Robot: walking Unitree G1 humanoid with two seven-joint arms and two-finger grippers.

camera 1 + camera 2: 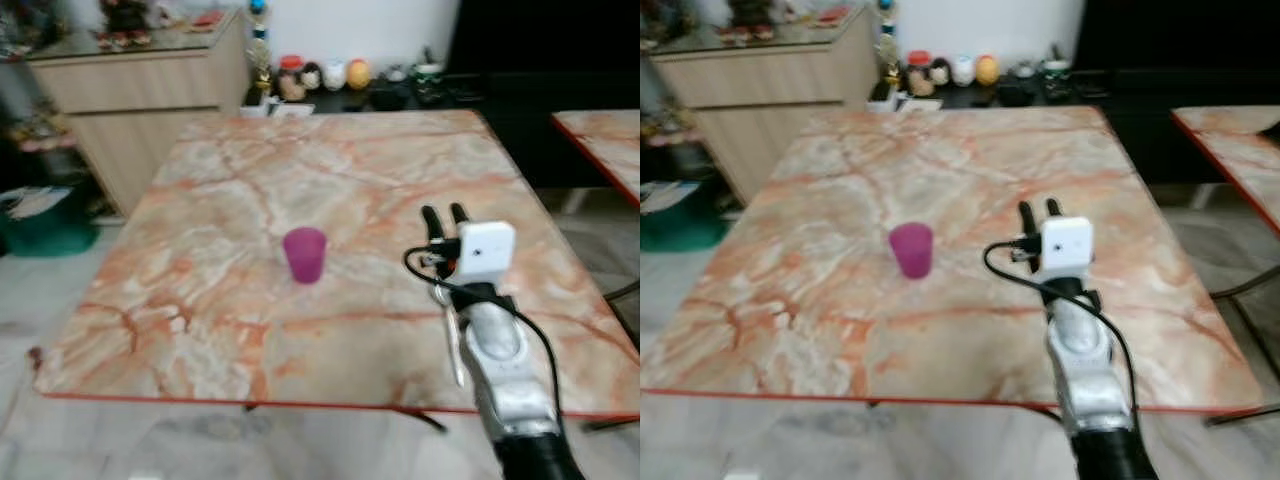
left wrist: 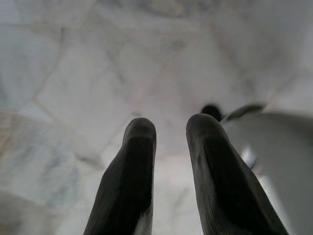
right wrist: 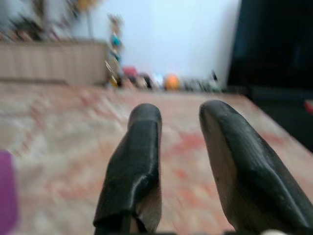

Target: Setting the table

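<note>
A magenta cup (image 1: 304, 254) stands upright near the middle of the orange-veined marble table (image 1: 330, 170). My right gripper (image 1: 445, 215) hovers over the table to the right of the cup, a hand's width away from it, fingers open with nothing between them. In the right wrist view the cup (image 3: 6, 191) shows at the edge, off to the side of the open fingers (image 3: 137, 161). My left gripper (image 2: 168, 129) hangs low over the pale tiled floor, its two fingers apart and empty.
A wooden sideboard (image 1: 140, 90) stands behind the table at the left. A dark low shelf with jars and small ornaments (image 1: 335, 75) runs along the back wall. A second marble table (image 1: 605, 140) sits to the right. A green bin (image 1: 45, 225) is on the floor at left.
</note>
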